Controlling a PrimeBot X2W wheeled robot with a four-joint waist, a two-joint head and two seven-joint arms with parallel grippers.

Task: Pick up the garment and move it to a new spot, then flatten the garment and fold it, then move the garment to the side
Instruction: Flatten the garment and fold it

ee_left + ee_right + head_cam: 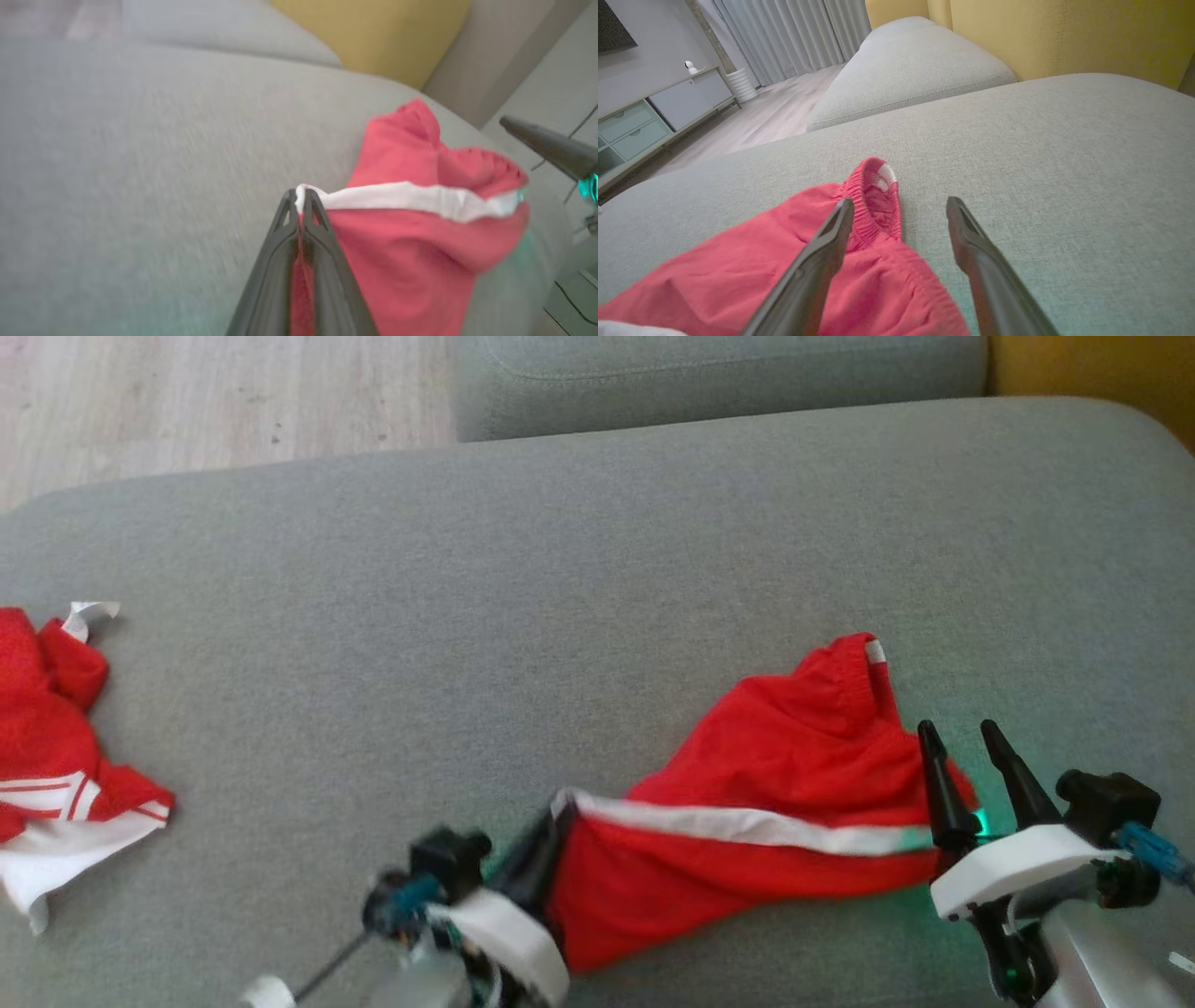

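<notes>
The garment (775,775) is a pair of red shorts with a white side stripe, lying crumpled on the grey sofa cushion (560,569). My left gripper (558,807) is shut on its left corner, where the white stripe ends. In the left wrist view, the fingers of the left gripper (301,196) pinch that white edge, with the garment (411,242) trailing off to the right. My right gripper (959,728) stands open at the shorts' right end. In the right wrist view, the right gripper (901,203) has its left finger over the red cloth (784,261) near the elastic waistband, gripping nothing.
A second red and white garment (56,756) lies bunched at the cushion's far left. Wooden floor (215,392) lies beyond the cushion's far edge, beside another grey cushion (719,373). A yellow backrest (1064,32) stands to the right, and a low cabinet (654,112) across the room.
</notes>
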